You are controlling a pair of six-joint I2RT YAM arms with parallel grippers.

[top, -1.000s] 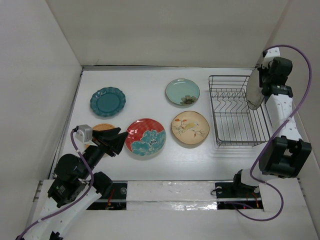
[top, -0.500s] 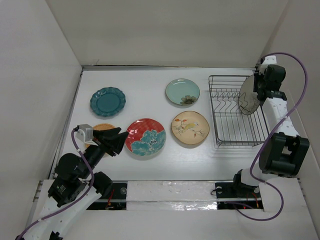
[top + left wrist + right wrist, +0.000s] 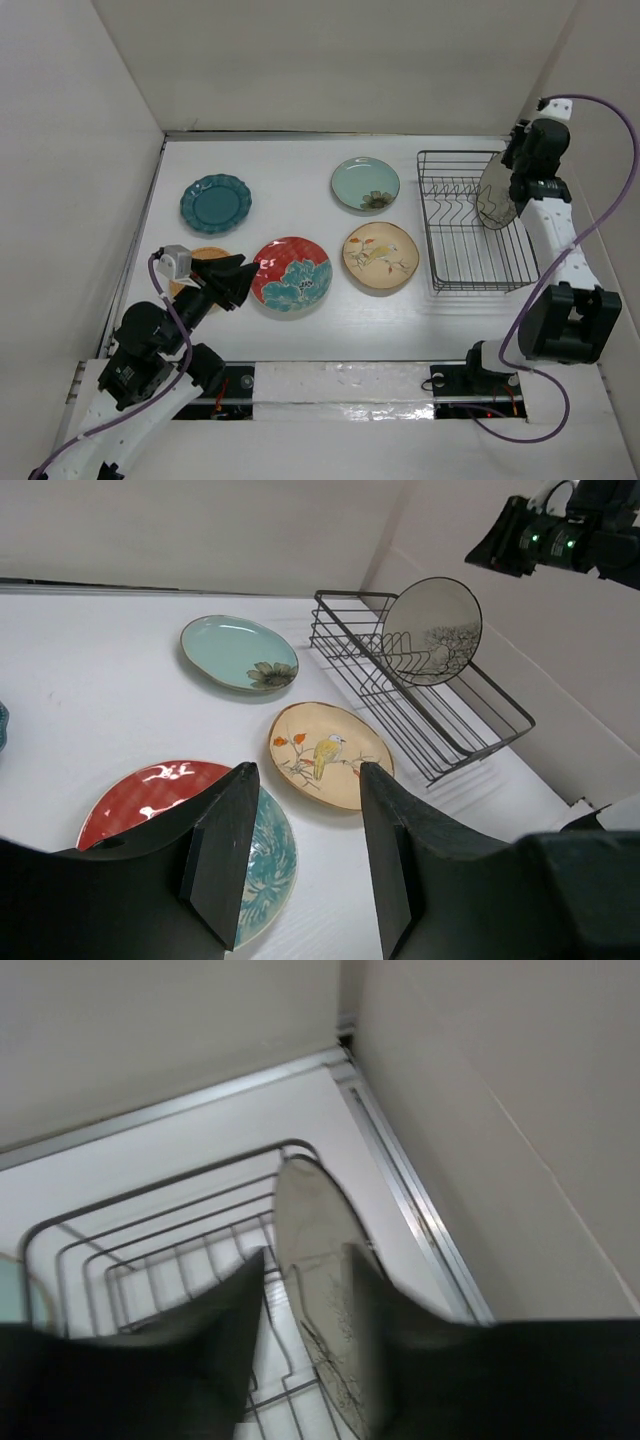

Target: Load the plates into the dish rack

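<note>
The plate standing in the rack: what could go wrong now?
The plate stands on edge in the rack, the open right hand clear of its rim; a crooked retreat could knock it over. Whether it sits between prongs is unclear, so it might roll or tip.

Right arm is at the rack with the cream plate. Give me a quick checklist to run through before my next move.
1. Cream plate standing on edge in the dish rack: ok.
2. Plate seated firmly in a slot: cannot tell.
3. Right gripper jaws apart and off the plate: ok; the right wrist view shows a gap between them.
4. Left gripper open and empty: ok.
5. Room in the rack for more plates: ok.
6. Orange plate clear to grasp: cannot tell; it is mostly hidden beneath the left gripper.
</note>
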